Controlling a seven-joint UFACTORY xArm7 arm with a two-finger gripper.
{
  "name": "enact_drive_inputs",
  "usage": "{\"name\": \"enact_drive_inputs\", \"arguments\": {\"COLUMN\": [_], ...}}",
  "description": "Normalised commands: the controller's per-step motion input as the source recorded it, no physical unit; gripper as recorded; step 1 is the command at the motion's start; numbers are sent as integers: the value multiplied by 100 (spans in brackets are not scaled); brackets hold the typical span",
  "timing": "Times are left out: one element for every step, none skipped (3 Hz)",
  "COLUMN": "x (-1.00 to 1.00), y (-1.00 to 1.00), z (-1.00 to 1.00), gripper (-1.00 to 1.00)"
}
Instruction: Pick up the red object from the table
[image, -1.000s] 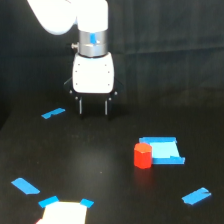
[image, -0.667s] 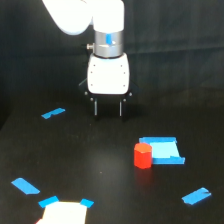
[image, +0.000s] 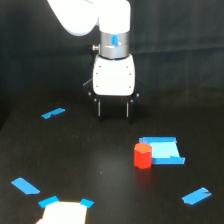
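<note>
The red object (image: 142, 155) is a small red-orange block standing on the black table (image: 100, 165), right of centre in the exterior view, touching the left edge of a flat blue square piece (image: 162, 150). My gripper (image: 113, 109) hangs from the white arm above and to the left of the block, well apart from it. Its two dark fingers (image: 99, 108) point down with a gap between them and nothing held.
Blue tape strips lie on the table at the left (image: 53, 113), lower left (image: 25, 185) and lower right (image: 196, 196). A white patch with blue tape corners (image: 64, 210) sits at the bottom left edge.
The arm and gripper have moved toward the exterior view's right, closer to the red block. The block and the blue pieces have not moved.
</note>
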Motion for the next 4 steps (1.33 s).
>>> {"name": "enact_drive_inputs", "arguments": {"x": [-100, -89, 88, 89], "y": [11, -20, 23, -1], "z": [-61, -100, -36, -51], "gripper": [-99, -40, 49, -44]}}
